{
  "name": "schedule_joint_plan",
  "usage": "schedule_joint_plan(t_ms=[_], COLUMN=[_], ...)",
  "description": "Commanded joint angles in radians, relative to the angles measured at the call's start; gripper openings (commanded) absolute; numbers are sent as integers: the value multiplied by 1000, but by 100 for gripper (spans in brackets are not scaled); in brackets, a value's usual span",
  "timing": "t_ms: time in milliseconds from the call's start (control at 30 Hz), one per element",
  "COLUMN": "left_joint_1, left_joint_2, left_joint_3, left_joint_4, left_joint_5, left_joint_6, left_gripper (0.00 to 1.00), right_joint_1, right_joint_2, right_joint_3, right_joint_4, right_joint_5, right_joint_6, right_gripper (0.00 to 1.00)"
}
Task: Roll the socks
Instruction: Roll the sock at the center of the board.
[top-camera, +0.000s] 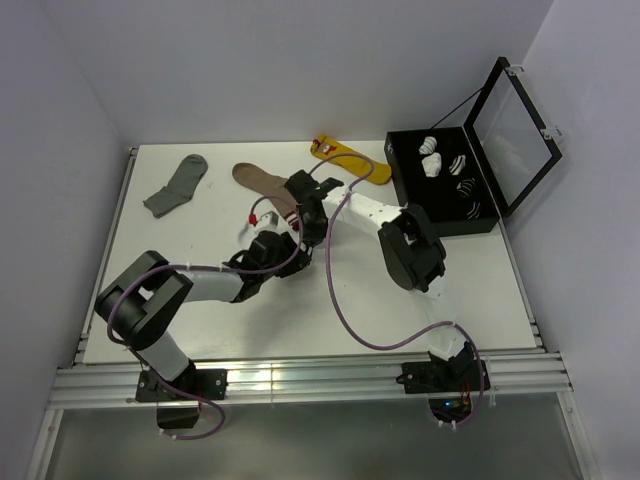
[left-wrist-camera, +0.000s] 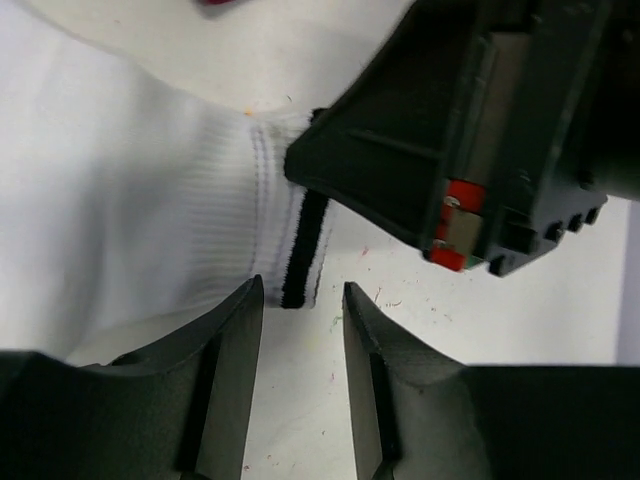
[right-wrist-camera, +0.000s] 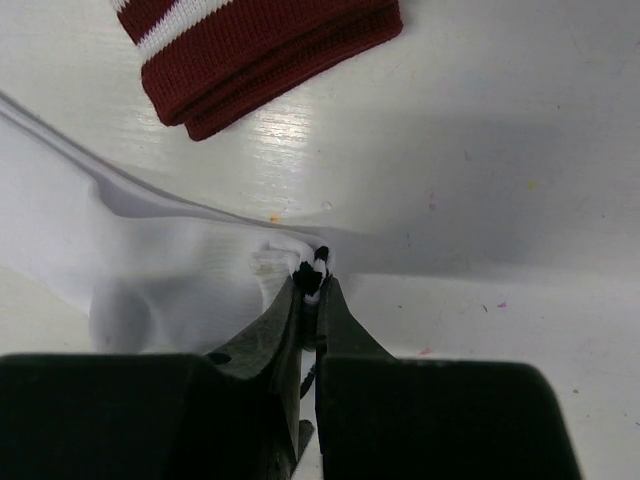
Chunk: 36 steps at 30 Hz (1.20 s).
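Observation:
A white sock (left-wrist-camera: 130, 210) with dark stripes at its cuff (left-wrist-camera: 302, 250) lies flat on the table. My right gripper (right-wrist-camera: 312, 285) is shut on the striped cuff edge (right-wrist-camera: 316, 266) and bunches it up. It also shows in the left wrist view as a black body (left-wrist-camera: 470, 120) on the cuff. My left gripper (left-wrist-camera: 300, 305) is open, its fingers either side of the cuff's end just above the table, touching nothing. In the top view both grippers, left (top-camera: 280, 245) and right (top-camera: 303, 215), meet at the table's middle and hide the sock. I cannot pick out a separate plain white sock.
A brown sock (top-camera: 262, 182) with a maroon-and-white cuff (right-wrist-camera: 260, 50) lies just beyond the grippers. A grey sock (top-camera: 178, 186) is at the back left and a yellow sock (top-camera: 345, 153) at the back. An open black box (top-camera: 440, 215) with rolled socks stands at the right.

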Motion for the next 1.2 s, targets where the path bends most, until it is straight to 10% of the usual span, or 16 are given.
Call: schedule_joint_plan(t_ms=[0, 267, 533, 700, 1167], left_joint_1=[-49, -81, -78, -43, 86], left_joint_2=[-15, 63, 102, 97, 145], left_joint_3=[71, 159, 155, 104, 3], left_joint_4=[-82, -182, -203, -163, -30], left_joint_5=[-127, -211, -187, -92, 157], left_joint_6=[96, 120, 67, -14, -162], left_gripper=[43, 37, 0, 0, 0], right_joint_1=[4, 7, 7, -5, -137], right_joint_2=[37, 31, 1, -110, -388], right_joint_3=[28, 25, -18, -198, -630], right_joint_4=[-50, -44, 8, 170, 776], right_joint_5=[51, 45, -7, -117, -444], right_joint_6=[-14, -16, -25, -23, 108], right_gripper=[0, 0, 0, 0, 40])
